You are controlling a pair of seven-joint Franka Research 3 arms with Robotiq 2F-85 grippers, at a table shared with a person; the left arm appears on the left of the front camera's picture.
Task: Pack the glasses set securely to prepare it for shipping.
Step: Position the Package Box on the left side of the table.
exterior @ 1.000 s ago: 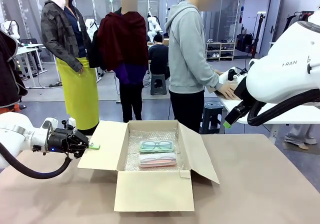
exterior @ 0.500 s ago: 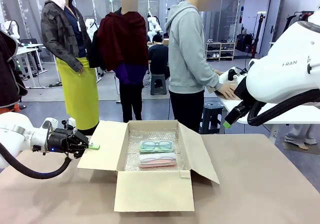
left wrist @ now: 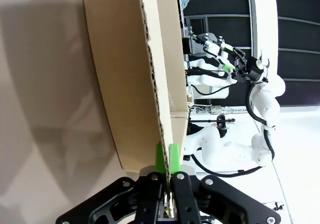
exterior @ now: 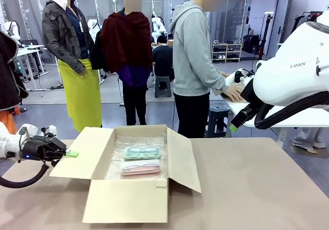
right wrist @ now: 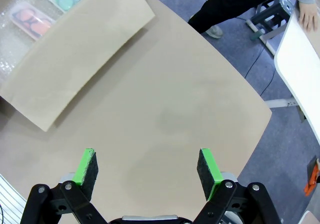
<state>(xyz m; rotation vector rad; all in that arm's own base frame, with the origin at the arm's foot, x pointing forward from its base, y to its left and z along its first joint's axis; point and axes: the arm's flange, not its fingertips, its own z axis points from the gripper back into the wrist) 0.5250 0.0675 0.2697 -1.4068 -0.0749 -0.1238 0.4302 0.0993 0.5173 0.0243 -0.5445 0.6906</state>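
Left gripper pinches the box's left flap while the right gripper hangs open; both glasses cases lie inside the box, flaps unclosed.

Front camera across the table toward the person; both wrist cameras sharing the cardboard box.

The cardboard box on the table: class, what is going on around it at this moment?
The left gripper is shut on the outer edge of the left flap of the open cardboard box. Inside, on bubble wrap, lie the mint-green case and the pink-coral case, side by side. The right gripper hangs open above the table, holding nothing. A person stands behind the table, turned away.
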